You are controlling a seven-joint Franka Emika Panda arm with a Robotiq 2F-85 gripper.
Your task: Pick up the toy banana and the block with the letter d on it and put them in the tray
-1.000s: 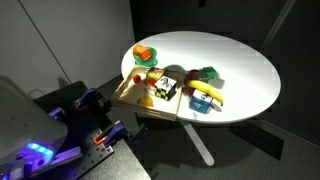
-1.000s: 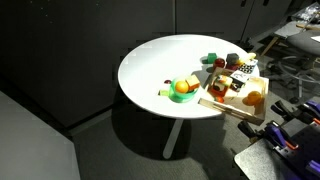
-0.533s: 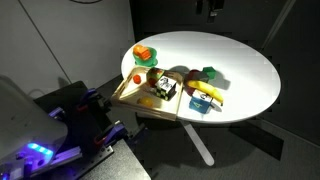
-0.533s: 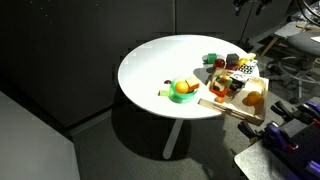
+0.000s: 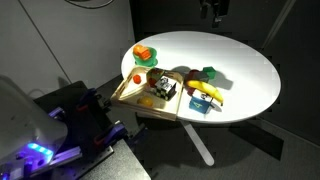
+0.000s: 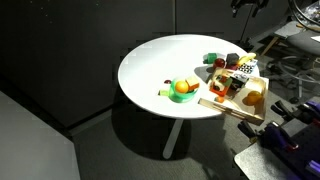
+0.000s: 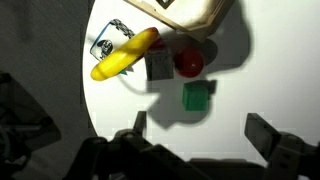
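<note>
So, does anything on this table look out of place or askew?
The tray looks odd. It sits at the very rim of the table and seems to jut past the edge in both exterior views. The toy banana lies outside it on the table. Nothing looks spilled or broken.

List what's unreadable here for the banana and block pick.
Letter on the blue block: wrist view, blurred; the toy banana overlaps it.
The tray: wrist view, cut off by the top edge.
The gripper: both exterior views, small against the dark background, jaws unreadable.
The smallest toys in the tray: both exterior views, too small to name.
</note>
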